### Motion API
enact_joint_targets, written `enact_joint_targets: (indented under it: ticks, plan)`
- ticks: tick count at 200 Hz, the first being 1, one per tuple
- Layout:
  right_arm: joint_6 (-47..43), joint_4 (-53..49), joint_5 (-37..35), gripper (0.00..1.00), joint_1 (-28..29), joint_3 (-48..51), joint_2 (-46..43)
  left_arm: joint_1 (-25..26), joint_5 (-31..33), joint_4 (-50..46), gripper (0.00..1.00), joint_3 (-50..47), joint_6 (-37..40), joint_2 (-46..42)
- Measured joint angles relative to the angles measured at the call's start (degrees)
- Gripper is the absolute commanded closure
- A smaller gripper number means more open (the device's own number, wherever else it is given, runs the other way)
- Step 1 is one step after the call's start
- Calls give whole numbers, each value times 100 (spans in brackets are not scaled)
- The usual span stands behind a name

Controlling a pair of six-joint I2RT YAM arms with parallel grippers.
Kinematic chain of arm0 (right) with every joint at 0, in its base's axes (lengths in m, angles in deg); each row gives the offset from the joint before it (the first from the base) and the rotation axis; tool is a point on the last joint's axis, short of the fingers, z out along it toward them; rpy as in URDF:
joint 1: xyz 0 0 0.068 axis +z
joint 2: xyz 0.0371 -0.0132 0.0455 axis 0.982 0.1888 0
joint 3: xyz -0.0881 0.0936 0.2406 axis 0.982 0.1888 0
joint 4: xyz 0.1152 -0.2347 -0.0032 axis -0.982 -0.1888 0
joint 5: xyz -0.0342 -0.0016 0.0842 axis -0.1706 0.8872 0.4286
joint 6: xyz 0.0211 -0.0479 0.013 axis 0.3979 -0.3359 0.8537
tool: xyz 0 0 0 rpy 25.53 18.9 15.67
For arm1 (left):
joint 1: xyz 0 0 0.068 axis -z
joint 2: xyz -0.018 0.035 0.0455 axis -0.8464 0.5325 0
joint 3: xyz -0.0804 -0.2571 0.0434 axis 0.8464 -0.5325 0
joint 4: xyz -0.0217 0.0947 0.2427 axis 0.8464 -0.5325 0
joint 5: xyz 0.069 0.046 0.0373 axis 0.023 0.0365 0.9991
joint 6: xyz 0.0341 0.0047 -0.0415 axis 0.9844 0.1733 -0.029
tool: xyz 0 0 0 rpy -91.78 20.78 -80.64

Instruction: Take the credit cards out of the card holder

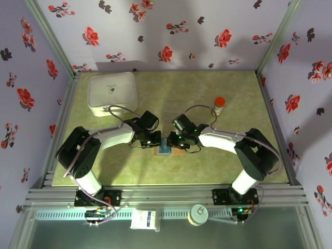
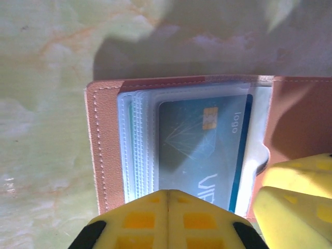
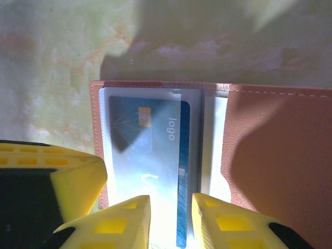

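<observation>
Where laid open at lower centre of the top view, note the brown card holder flat on the green marbled table, a blue credit card under its clear sleeves. See the left gripper, fingers pressed together, at the holder's edge, and the right gripper with jaws apart astride the card's edge. Farther out: white square box upper left, orange-capped bottle upper right, floral walls around.

Card bottom behind left fingers
</observation>
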Motion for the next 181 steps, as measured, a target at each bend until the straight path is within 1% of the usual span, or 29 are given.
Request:
enact_joint_targets:
  ticks: [65,125,181]
  plan:
    - [0,417,251,74,-81,107,55,0,74,-85,100,7,7,131]
    - [17,636,455,76,-149,105,424,0,109,-90,100,7,28,133]
    - [2,492,289,76,-166,92,382,0,116,-92,100,11,72,133]
